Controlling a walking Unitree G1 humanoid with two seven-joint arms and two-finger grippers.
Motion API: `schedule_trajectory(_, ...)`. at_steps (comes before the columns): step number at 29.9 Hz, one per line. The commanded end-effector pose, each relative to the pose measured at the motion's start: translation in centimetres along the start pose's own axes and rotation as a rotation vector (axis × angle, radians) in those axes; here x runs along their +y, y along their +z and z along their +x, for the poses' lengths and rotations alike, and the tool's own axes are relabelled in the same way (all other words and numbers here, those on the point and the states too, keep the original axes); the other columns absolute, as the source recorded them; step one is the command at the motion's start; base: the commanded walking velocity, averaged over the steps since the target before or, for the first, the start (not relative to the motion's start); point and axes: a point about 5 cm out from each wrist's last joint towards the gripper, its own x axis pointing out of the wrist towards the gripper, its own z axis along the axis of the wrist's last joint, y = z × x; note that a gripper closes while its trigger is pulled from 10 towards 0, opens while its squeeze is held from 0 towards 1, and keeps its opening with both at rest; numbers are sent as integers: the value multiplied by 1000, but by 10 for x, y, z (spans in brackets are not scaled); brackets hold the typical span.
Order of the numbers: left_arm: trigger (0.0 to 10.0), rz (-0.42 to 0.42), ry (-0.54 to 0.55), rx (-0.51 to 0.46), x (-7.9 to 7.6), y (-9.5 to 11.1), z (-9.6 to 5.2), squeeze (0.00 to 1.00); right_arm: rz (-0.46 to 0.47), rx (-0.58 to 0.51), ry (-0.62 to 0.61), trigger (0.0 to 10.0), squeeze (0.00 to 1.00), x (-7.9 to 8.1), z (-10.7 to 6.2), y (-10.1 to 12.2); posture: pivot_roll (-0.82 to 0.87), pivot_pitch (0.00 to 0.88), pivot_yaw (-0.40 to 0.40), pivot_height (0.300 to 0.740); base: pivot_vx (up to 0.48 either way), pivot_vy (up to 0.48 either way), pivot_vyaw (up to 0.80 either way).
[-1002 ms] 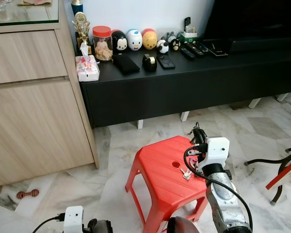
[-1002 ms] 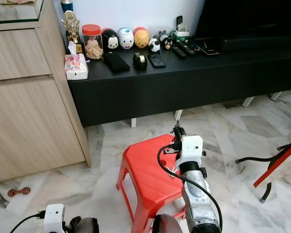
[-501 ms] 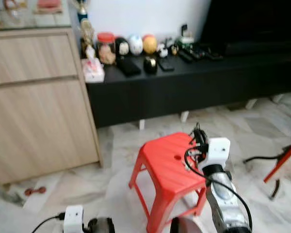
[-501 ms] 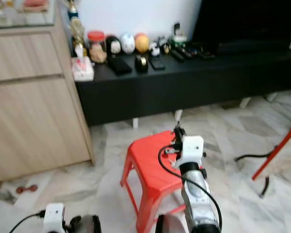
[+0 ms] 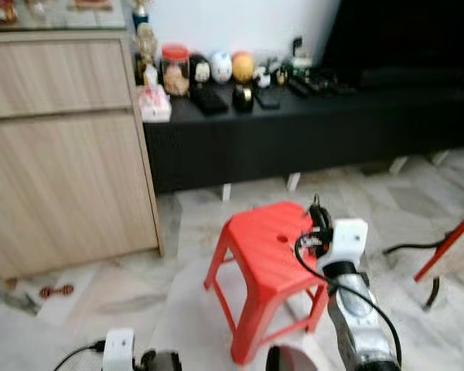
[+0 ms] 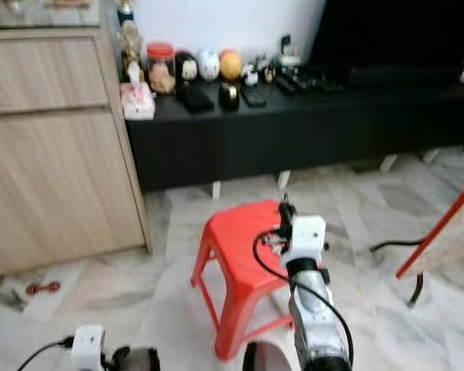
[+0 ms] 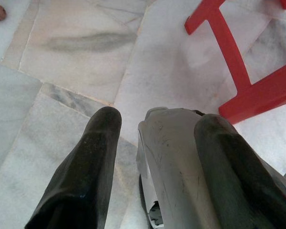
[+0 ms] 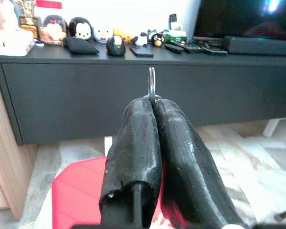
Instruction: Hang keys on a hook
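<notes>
My right gripper (image 5: 319, 212) is raised over the far right corner of a red plastic stool (image 5: 257, 249). In the right wrist view its fingers (image 8: 139, 125) are pressed together on a thin metal key ring (image 8: 151, 82), which stands upright out of the tips. The keys themselves are hidden beneath the fingers. My left arm hangs low by the floor, and in the left wrist view the left gripper (image 7: 160, 118) is open, its fingers on either side of a silvery body part. No hook can be made out in these blurred pictures.
A long black low cabinet (image 5: 309, 131) stands behind the stool, carrying a jar (image 5: 174, 68), round toys and remotes. A wooden cupboard (image 5: 62, 147) is on the left. A red-framed object (image 5: 448, 247) leans at the right. A small dumbbell toy (image 5: 56, 291) lies on the marble floor.
The whole picture has shifted and blurred, so the camera moved. The keys seen by the stool's hole a second ago are now hard to make out. The right gripper stays raised and shut.
</notes>
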Motion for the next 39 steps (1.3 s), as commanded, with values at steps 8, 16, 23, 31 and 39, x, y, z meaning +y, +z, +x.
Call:
schedule_trajectory(8, 10000, 6, -51, 130, -13, -31, -8, 0, 1, -42, -16, 10000, 0, -3, 3, 9, 82, 1, -123, 645, 0, 0, 0)
schedule_trajectory(16, 10000, 5, -54, 132, -14, -31, -8, 0, 1, -35, -16, 10000, 0, -1, 2, 8, 85, 6, -123, 700, 0, 0, 0)
schedule_trajectory(23, 10000, 5, -54, 134, -13, -31, -8, 0, 2, -30, -15, 10000, 0, 0, 2, 7, 86, 9, -123, 740, 0, 0, 0)
schedule_trajectory(31, 10000, 2, -55, 142, -14, -32, -8, 0, 4, -28, -15, 10000, 0, 0, 2, 6, 84, 7, -124, 740, 0, 0, 0)
schedule_trajectory(39, 10000, -7, -53, 144, -15, -33, -8, 0, 15, 16, -17, 10000, 0, 0, 0, -2, 84, 6, -126, 740, 0, 0, 0)
